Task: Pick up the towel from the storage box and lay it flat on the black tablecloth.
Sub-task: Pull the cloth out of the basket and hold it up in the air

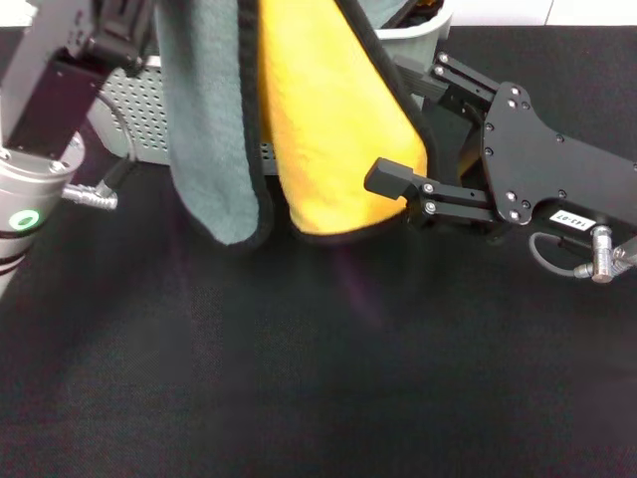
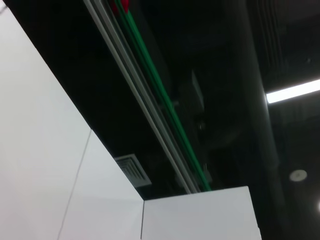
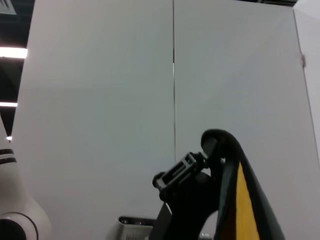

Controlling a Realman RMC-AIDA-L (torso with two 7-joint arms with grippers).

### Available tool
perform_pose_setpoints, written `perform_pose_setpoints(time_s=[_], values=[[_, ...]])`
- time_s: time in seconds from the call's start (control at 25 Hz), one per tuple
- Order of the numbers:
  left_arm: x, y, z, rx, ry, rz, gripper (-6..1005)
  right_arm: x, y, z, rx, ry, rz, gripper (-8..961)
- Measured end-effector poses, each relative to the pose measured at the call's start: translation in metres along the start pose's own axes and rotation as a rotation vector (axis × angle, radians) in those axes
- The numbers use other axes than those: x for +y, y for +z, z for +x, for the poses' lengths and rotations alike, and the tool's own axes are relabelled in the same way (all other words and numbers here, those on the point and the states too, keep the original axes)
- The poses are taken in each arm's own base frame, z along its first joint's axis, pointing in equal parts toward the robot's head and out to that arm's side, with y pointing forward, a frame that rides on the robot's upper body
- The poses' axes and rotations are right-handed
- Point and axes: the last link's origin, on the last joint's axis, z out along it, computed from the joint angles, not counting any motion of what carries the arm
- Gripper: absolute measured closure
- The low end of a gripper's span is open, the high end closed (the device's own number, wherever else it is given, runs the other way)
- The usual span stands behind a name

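Towel (image 1: 299, 119) hangs over black tablecloth (image 1: 299, 378); right claw (image 1: 418, 129) spread beside it.

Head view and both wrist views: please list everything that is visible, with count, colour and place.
towel: one, yellow-orange and grey-green with black trim, hanging above the cloth, in front of the box.
storage box: one, light grey, perforated, at the far side behind the towel.
black tablecloth: one, black, covering the table.
left gripper: one, black, raised high at the towel's top edge.
right gripper: one, black, open, its fingers around the yellow side's lower edge.
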Motion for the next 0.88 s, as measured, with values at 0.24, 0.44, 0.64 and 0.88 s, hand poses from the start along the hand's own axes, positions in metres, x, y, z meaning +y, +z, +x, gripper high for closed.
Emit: perform_pose_setpoints(time_s=[0.24,0.44,0.64,0.88], values=[[-0.002,0.002,0.004,0.019,0.011,-0.001,982,0.0,-0.007,0.009,0.042,0.02,0.052,122],[-0.003,0.003,0.005,0.025,0.016,-0.006,982,0.003,-0.011,0.015,0.066,0.035,0.069,122],[-0.003,0.005,0.006,0.031,0.025,-0.01,982,0.005,-0.01,0.02,0.09,0.047,0.058,123],[-0.005,0.004,0.009,0.045,0.038,0.005,982,0.009,-0.009,0.024,0.109,0.058,0.049,382]])
